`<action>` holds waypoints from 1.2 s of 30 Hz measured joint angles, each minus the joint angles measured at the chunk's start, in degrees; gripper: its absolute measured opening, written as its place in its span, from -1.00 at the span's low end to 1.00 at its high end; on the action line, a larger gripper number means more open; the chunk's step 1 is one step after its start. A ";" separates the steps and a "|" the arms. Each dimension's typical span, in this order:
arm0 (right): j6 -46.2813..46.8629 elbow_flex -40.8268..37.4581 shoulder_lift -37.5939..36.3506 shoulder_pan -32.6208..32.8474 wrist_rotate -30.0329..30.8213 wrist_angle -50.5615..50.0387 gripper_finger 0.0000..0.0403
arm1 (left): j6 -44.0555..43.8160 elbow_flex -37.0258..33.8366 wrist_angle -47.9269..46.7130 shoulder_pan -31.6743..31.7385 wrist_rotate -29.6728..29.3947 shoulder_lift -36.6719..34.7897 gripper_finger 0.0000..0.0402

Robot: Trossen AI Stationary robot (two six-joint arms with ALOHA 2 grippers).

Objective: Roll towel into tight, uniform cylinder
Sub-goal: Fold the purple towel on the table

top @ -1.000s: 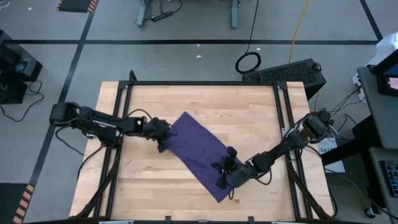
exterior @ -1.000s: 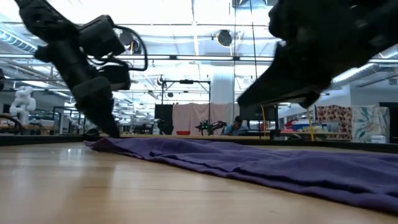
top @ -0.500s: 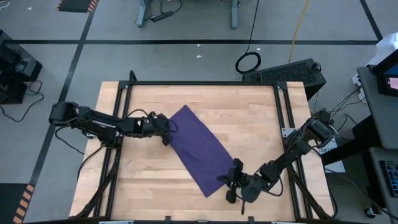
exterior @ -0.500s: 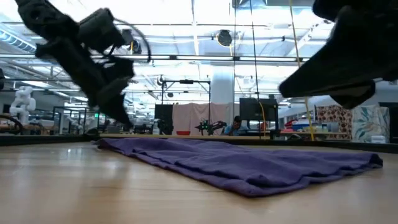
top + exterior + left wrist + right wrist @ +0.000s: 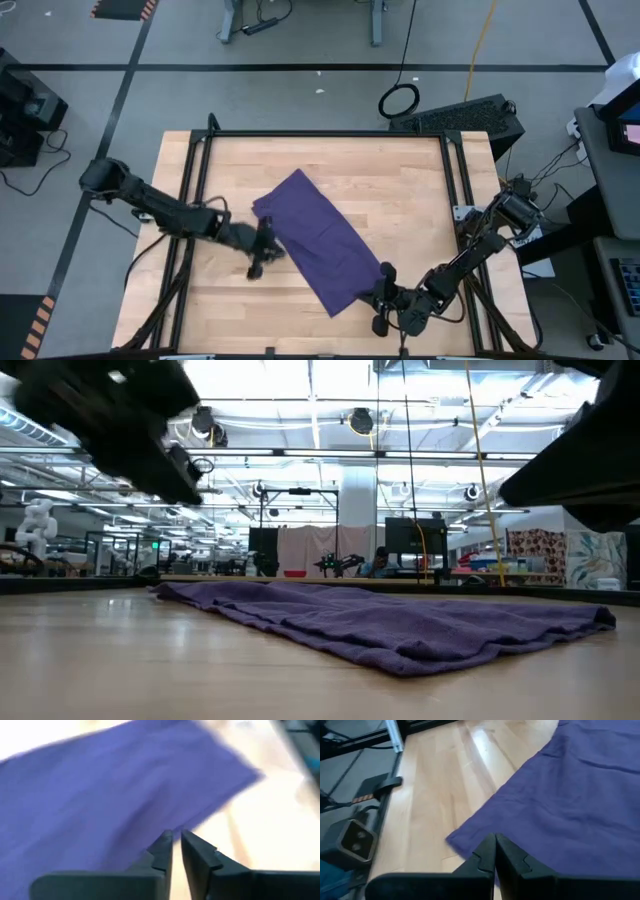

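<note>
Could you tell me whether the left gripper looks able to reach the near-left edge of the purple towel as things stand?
Probably yes: the left gripper sits just beside the purple towel, with only bare wooden tabletop between them.

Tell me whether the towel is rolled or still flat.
Flat: the towel lies spread on the table, no roll visible.

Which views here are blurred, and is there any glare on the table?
Left wrist view: the towel and table are smeared by motion blur, with the wood washed out. Right wrist view: sharp, with a bright sheen on the bare wood. Low view: both arms are dark and blurred against bright ceiling lights. High view: even light, no glare.
</note>
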 joint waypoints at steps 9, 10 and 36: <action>-1.06 0.00 0.02 -1.12 0.16 -0.63 -1.00 | 13.12 9.52 9.92 -11.70 -10.09 14.64 -0.06; -1.22 0.00 0.04 -1.13 0.17 -0.75 -1.00 | 15.01 11.03 10.26 -12.16 -10.09 16.84 0.00; 4.54 0.07 0.03 4.41 0.37 3.56 -1.00 | 32.88 35.16 3.22 -8.46 1.07 45.88 -0.03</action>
